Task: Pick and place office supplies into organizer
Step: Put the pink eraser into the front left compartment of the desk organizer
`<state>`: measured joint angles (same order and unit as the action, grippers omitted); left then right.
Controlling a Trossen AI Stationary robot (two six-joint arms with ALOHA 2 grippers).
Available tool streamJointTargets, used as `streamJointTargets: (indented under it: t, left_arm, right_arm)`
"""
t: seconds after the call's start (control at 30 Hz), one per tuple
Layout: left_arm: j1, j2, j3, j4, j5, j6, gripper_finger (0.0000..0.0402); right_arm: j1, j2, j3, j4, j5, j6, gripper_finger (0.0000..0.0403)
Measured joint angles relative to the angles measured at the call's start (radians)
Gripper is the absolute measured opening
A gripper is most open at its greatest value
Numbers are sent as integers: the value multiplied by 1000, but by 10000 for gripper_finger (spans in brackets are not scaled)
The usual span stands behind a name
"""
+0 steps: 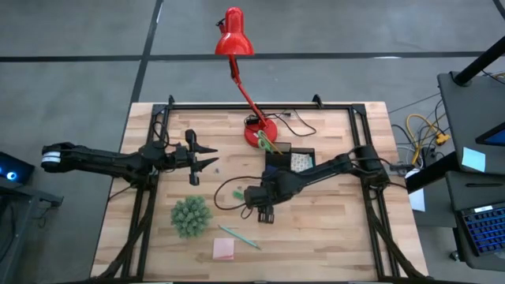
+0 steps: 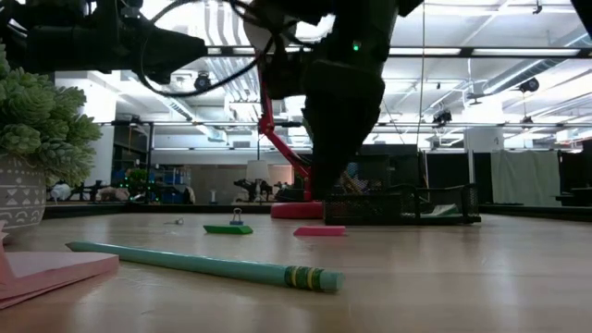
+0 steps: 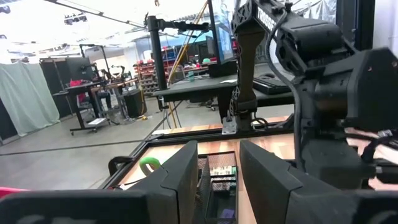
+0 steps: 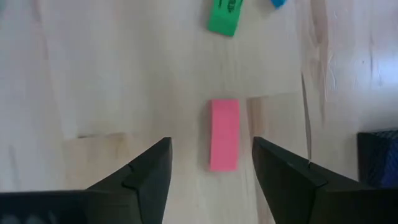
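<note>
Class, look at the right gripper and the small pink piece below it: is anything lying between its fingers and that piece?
Nothing visible does. The right gripper hangs open over the pink piece, which lies alone on bare wooden table in line with the gap between the fingers. The green piece lies farther on, apart from it.

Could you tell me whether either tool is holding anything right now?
Nothing is held: the right tool stands open above the pink eraser, and the left tool is empty.

Right dark two-finger claw (image 1: 265, 214) is pointing straight down over mid-worktop, fingers (image 4: 146, 171) half open. Left dark two-finger claw (image 1: 210, 156) is hanging raised at the left, fingers parted, reaching inward.
</note>
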<state>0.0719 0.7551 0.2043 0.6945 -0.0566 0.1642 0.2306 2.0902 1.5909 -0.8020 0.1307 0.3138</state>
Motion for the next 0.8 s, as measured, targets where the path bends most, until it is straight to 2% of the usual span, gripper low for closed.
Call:
streamJointTargets:
  t: [0.23, 0.8]
  left_arm:
    - [0, 0, 0, 0, 0, 0, 107]
    - [0, 0, 0, 0, 0, 0, 107]
  right_arm:
    - [-34, 24, 0, 3, -62, -4, 212]
    - [-63, 24, -61, 38, -60, -30, 212]
